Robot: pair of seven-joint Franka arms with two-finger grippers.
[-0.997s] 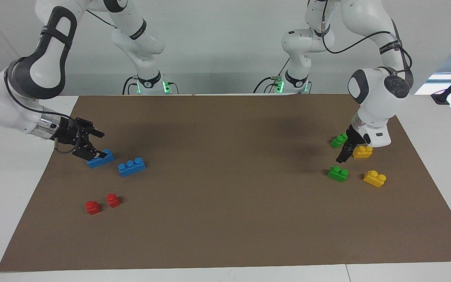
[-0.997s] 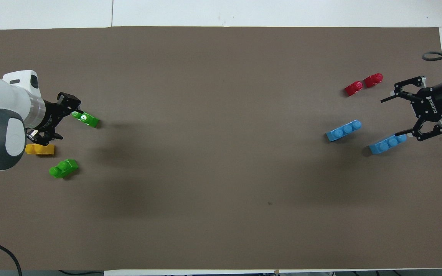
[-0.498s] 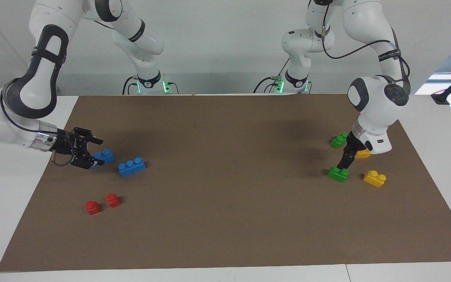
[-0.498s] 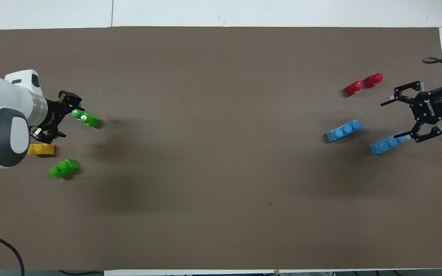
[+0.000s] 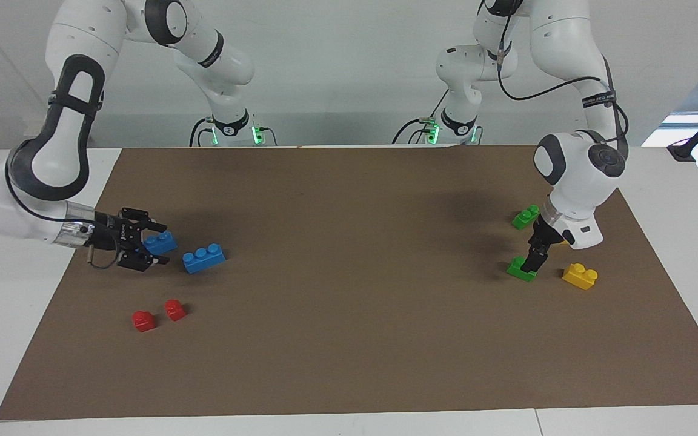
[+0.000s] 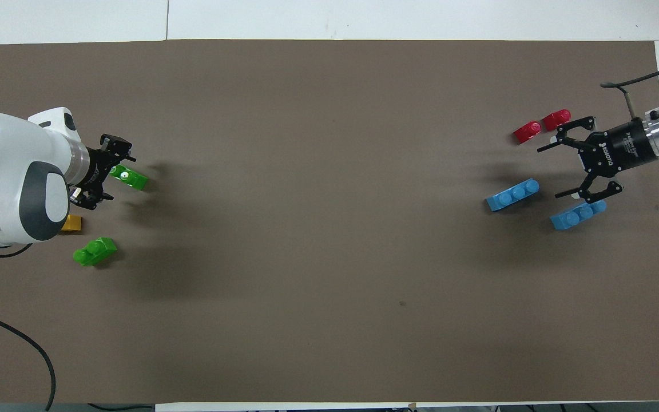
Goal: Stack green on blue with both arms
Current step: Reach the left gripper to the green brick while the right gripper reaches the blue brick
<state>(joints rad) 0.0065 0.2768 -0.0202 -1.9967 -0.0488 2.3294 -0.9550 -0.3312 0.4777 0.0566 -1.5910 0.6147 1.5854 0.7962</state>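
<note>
Both arms have come down over the last second. The right arm has sunk, and the right gripper now hangs tilted well above the mat, having backed off the top of the nearer blue brick. The left arm has swung away from the robots, carrying the left gripper down onto the farther green brick. To my eye only the left pickup is lined up and neither is made. Both grippers stand spread wide, holding nothing. The nearer blue brick sits clear of the right gripper's fingers, at the right arm's end of the mat. The farther green brick lies on the mat under the left gripper's tips, straddled in the overhead view; contact I cannot tell.
</note>
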